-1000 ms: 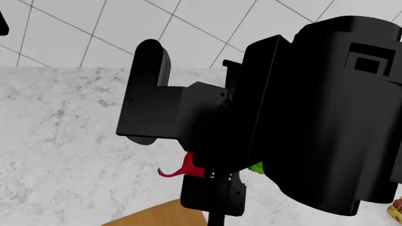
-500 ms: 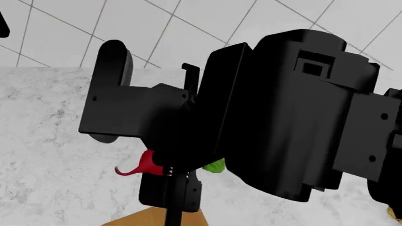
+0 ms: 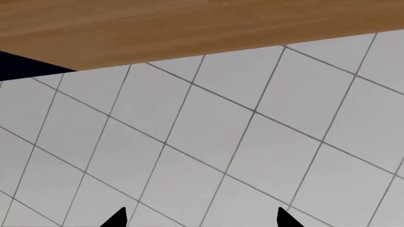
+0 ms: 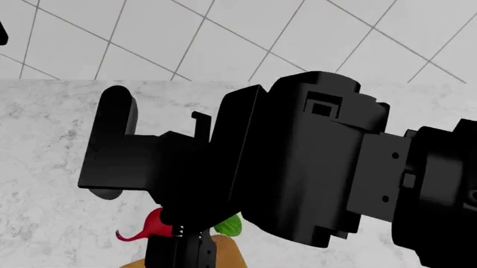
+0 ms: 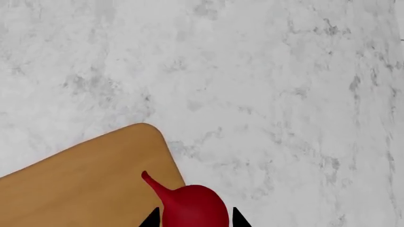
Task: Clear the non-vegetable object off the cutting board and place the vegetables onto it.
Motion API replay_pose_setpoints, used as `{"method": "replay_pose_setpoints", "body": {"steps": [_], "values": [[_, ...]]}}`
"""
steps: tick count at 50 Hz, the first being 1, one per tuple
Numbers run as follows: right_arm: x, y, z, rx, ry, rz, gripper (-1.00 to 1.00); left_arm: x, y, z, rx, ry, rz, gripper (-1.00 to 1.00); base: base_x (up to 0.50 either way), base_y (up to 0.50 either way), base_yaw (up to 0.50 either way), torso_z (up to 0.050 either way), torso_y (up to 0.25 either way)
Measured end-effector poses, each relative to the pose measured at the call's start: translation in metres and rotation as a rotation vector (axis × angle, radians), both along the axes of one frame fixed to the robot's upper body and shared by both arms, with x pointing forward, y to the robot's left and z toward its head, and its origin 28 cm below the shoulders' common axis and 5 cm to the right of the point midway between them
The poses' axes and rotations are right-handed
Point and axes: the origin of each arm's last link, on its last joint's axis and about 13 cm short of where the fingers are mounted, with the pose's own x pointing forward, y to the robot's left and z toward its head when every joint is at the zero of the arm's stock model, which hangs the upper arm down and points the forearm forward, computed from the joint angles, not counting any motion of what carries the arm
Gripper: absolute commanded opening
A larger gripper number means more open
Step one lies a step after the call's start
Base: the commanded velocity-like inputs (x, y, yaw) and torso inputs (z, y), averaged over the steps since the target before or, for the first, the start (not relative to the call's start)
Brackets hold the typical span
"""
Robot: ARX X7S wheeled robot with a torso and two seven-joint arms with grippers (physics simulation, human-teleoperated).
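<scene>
A red radish (image 5: 192,205) with a thin root tail is gripped between the fingertips of my right gripper (image 5: 194,221). It hangs over the rounded corner of the light-brown cutting board (image 5: 82,175). In the head view the black right arm fills most of the picture. Below it show the radish (image 4: 153,223), its green leaves (image 4: 227,225) and a bit of the cutting board (image 4: 227,254). My left gripper (image 3: 200,220) is open, with nothing between its tips, and faces a tiled wall. The non-vegetable object is out of view.
Grey-white marble counter (image 5: 284,94) surrounds the board's corner. A white tiled wall (image 4: 223,33) rises behind the counter. A wooden band (image 3: 189,28) runs above the tiles in the left wrist view.
My right arm has moved left and lower in the head view, carrying the radish with it. The radish now hangs over the board's corner.
</scene>
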Motion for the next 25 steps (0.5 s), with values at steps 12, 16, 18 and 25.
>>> {"method": "replay_pose_setpoints", "body": {"steps": [12, 16, 18, 25], "values": [[-0.0022, 0.0041, -0.006, 0.007, 0.055, 0.009, -1.0, 0.0, 0.0008, 0.002, -0.003, -0.003, 0.003, 1.0, 0.0, 0.0, 0.0, 0.0, 0.0], [-0.0031, 0.0043, -0.007, 0.006, 0.069, 0.006, -1.0, -0.0001, 0.0008, 0.0029, -0.003, -0.005, 0.003, 1.0, 0.0, 0.0, 0.0, 0.0, 0.0], [-0.0034, 0.0043, -0.0076, 0.005, 0.076, 0.004, -1.0, -0.0002, 0.0008, 0.0035, -0.004, -0.006, 0.003, 1.0, 0.0, 0.0, 0.0, 0.0, 0.0], [-0.004, 0.0037, -0.0092, 0.0, 0.09, -0.004, 1.0, -0.0005, 0.0012, 0.0051, -0.005, -0.009, 0.004, 1.0, 0.0, 0.0, 0.0, 0.0, 0.0]]}}
